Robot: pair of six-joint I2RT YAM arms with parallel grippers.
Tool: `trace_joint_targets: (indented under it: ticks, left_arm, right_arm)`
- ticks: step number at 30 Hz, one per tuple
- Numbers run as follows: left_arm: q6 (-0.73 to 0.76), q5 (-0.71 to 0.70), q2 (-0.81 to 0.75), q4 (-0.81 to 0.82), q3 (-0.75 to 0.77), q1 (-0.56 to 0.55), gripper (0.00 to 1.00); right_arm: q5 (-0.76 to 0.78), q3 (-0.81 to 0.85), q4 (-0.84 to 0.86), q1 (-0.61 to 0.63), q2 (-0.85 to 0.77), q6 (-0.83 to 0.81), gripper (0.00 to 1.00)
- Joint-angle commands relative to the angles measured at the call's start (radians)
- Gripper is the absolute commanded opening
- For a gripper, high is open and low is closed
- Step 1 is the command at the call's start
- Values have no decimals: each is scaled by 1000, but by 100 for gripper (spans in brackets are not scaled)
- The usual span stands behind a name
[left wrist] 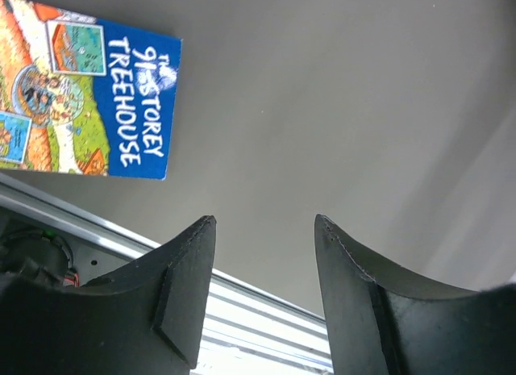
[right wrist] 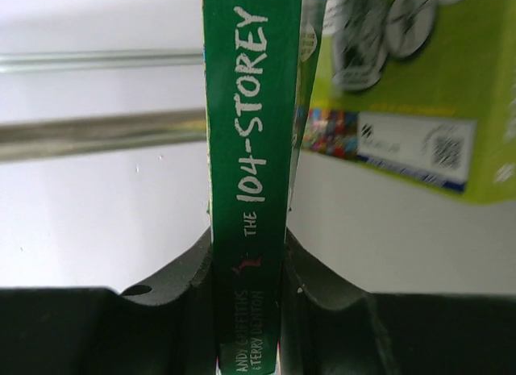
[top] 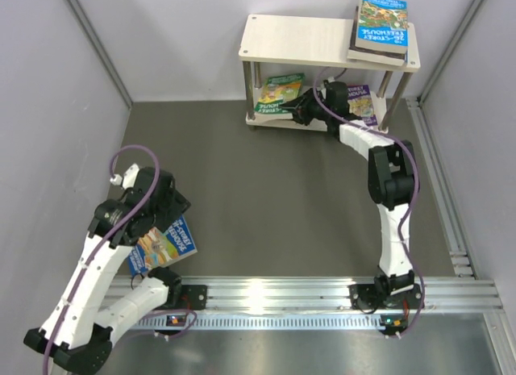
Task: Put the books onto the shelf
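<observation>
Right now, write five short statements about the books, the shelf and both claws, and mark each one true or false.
1. The right claw is shut on a green book with "104-Storey" on its spine. True.
2. The left claw grips the blue book. False: it is open and empty, and that book lies flat on the table.
3. A stack of books lies on the top board of the shelf. True.
4. The stack sits at the top board's left end. False: it is at the right end.
5. The lower tier holds nothing. False: a purple book is there.
</observation>
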Motion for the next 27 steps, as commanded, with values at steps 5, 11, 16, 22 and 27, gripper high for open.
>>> trace_joint_targets:
  ticks: [5,11,16,22,27]
  left_arm:
    - [-92,-39,-81,-103,-14,2,57]
    - [-126,-59,-96,-123,-19,2,56]
    - [-149,-55,-99,-117,-36,2,55]
    - [-166,-46,-85,-100,-51,2,54]
    - [-176,-39,-82,-73,-71,2,54]
  right_arm:
    - [-21,195,29,-42,91,-8,0]
    - [-38,280,-11,-49,183,-20,13]
    - [-66,386,-36,-52,255,-4,28]
    - [-90,450,-57,-59,302,9,60]
    - [-119,444,-98,-69,289,-5,76]
